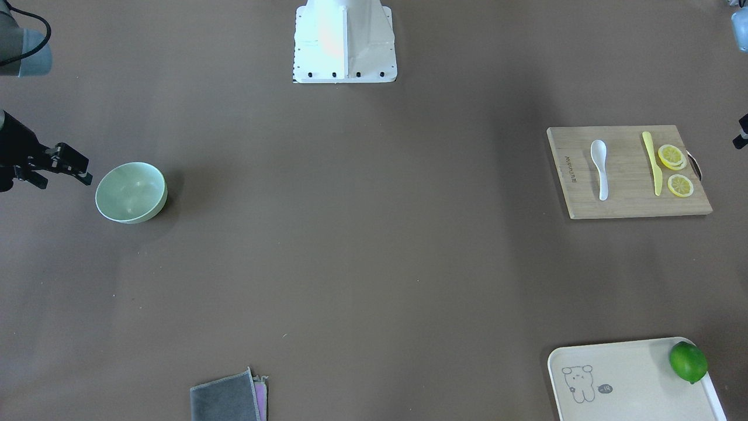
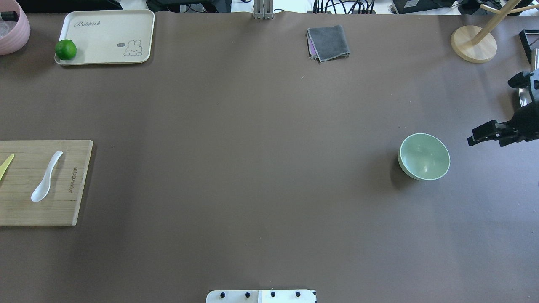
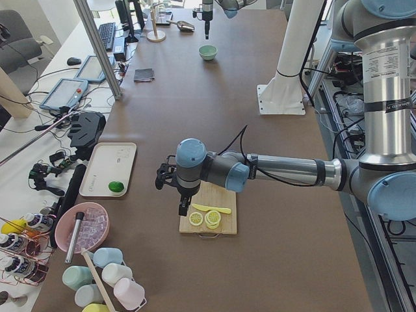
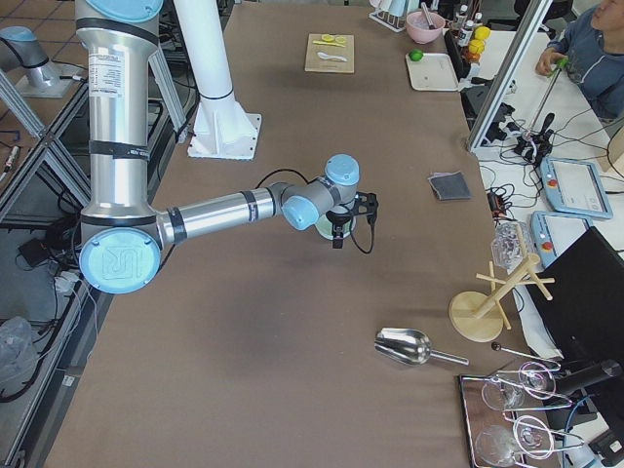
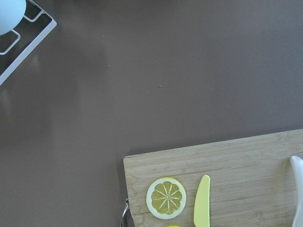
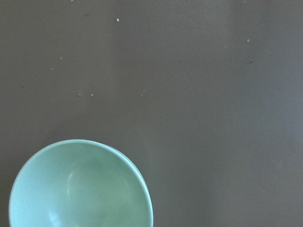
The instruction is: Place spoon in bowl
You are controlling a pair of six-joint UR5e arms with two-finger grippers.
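Well, you'll find the glossy white spoon (image 1: pixel 601 169) lying flat on the pale wooden board (image 1: pixel 628 202), deep oval scoop toward the robot, beside a slim yellow knife (image 1: pixel 653 164) and lemon slices (image 1: pixel 679 186). The smooth, round mint-green bowl (image 1: pixel 131 192) sits well apart on the matte brown bench (image 1: pixel 374 245), near the right hand (image 1: pixel 82 171). The left hand (image 3: pixel 184 209) hovers by the board. Both hands are open.
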